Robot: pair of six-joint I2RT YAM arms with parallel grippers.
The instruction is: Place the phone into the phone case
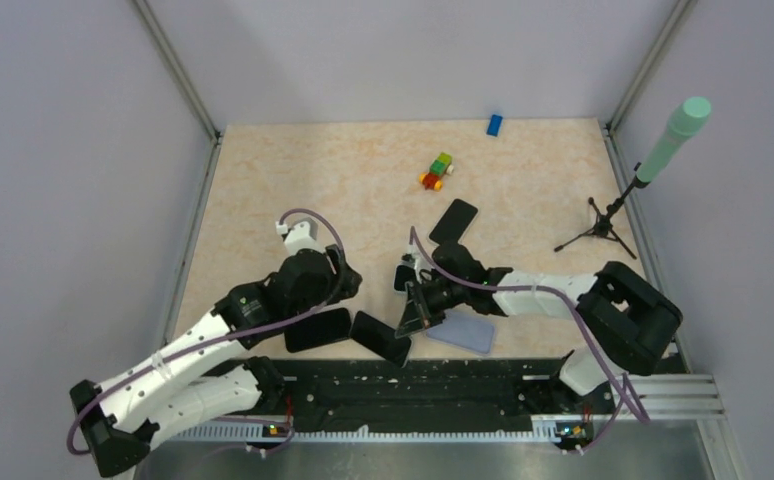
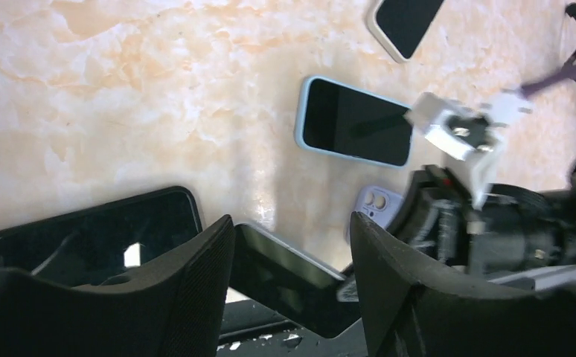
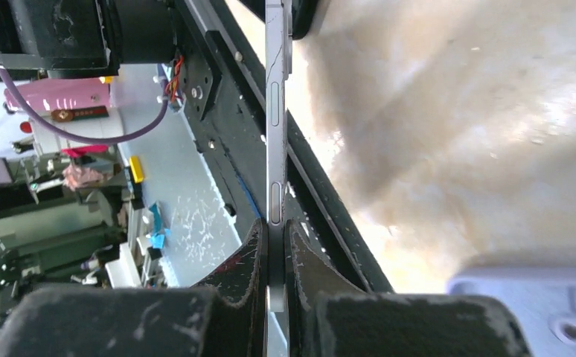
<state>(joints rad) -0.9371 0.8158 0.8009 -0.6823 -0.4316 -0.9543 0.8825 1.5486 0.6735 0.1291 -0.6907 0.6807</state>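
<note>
Near the bottom middle of the overhead frame, I am clamping the phone [image 3: 275, 141] in my right gripper [image 3: 276, 230]. The right wrist view is showing it edge-on, its thin metal side running straight up the frame from between my two pressed-together fingers, with the side buttons facing the camera. The lilac phone case [image 1: 461, 330] is lying flat on the marbled table [image 1: 343, 190], just to the right of that gripper in the overhead frame, and a corner of it is filling the lower right of the right wrist view. I cannot tell whether the phone's lower end is touching the case. My left gripper [image 2: 292, 223] is hanging low over the table at the lower left of centre in the overhead frame, with its fingers standing apart and gripping nothing. The phone [image 2: 285, 279] in my right gripper is showing between those fingers near the bottom edge of the left wrist view. A black phone [image 2: 84, 234] is lying at the lower left of that view, partly behind my left finger. A blue-cased phone [image 2: 356, 121] is resting screen-up at the upper middle of that view, and a pale-cased phone [image 2: 405, 21] is showing at the top edge. Toy blocks [image 1: 439, 170] and a tripod [image 1: 599, 232] are sitting toward the upper right of the overhead frame.
</note>
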